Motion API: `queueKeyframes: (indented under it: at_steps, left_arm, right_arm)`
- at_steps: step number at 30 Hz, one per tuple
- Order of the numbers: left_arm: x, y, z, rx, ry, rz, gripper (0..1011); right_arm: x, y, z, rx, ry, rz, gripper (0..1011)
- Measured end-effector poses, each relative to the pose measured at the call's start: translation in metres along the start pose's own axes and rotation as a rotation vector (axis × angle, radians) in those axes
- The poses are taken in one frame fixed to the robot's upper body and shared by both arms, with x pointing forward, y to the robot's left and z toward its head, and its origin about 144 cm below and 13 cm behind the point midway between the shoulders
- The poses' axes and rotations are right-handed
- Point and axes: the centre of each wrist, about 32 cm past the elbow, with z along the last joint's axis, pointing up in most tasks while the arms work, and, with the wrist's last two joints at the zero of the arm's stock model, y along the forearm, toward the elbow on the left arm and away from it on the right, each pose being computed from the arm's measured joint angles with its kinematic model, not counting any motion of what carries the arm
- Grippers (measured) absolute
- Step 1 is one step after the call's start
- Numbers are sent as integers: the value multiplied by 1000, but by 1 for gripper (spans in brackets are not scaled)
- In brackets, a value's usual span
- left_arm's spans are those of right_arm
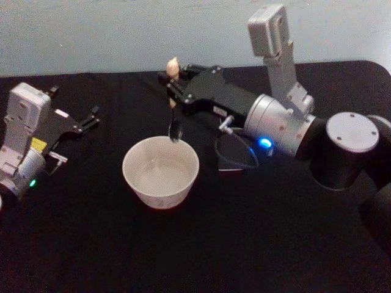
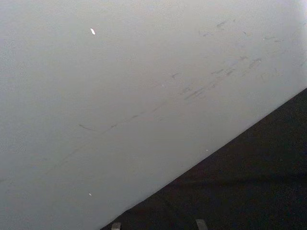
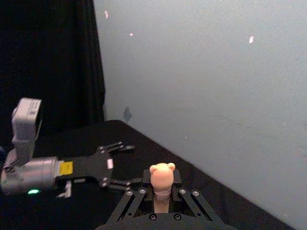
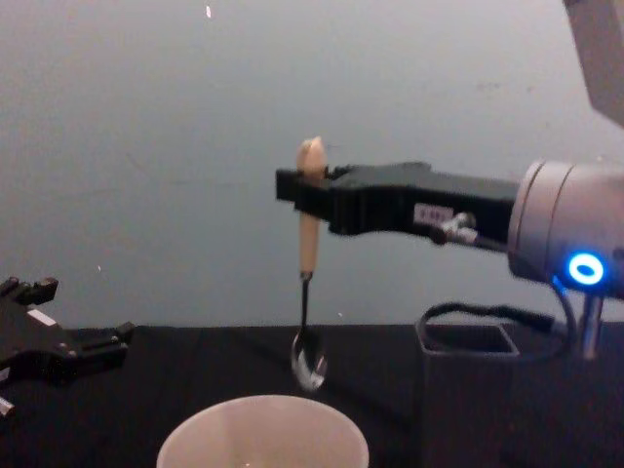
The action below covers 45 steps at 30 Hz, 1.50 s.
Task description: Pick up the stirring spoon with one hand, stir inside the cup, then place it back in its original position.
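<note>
While the right gripper reaches in from the right side of the black table, its fingers are clamped on the spoon's handle and hold it upright, bowl end down. Its handle is pale beige, slightly wider toward the top, and ends in a rounded knob. In the right wrist view that knob looks like a small bear head with two little ears, poking up between the closed fingers. Below the handle a thin dark shaft runs down to a small, shiny dark bowl.

In the chest view the spoon's bowl hangs just above the cup, with a narrow gap between it and the rim. From the head view it sits over the far edge of the cup, not down inside it. This cup is wide, round and white, with a thin smooth rim, and stands near the middle of the table.

A dark grey square holder stands to the right of the cup, under the right arm.

At the table's left side sits the left gripper, well apart from the cup, its fingers spread and holding nothing.
</note>
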Motion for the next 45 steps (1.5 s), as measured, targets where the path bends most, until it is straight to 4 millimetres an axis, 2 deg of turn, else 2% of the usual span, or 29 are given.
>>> queueKeyframes:
  at_steps: [27, 45]
  left_arm:
    - [0, 0, 0, 0, 0, 0, 1001]
    - [0, 0, 0, 0, 0, 0, 1001]
  right_arm:
    - [-19, 11, -53, -33, 17, 90, 214]
    - [-19, 24, -67, -60, 23, 79, 214]
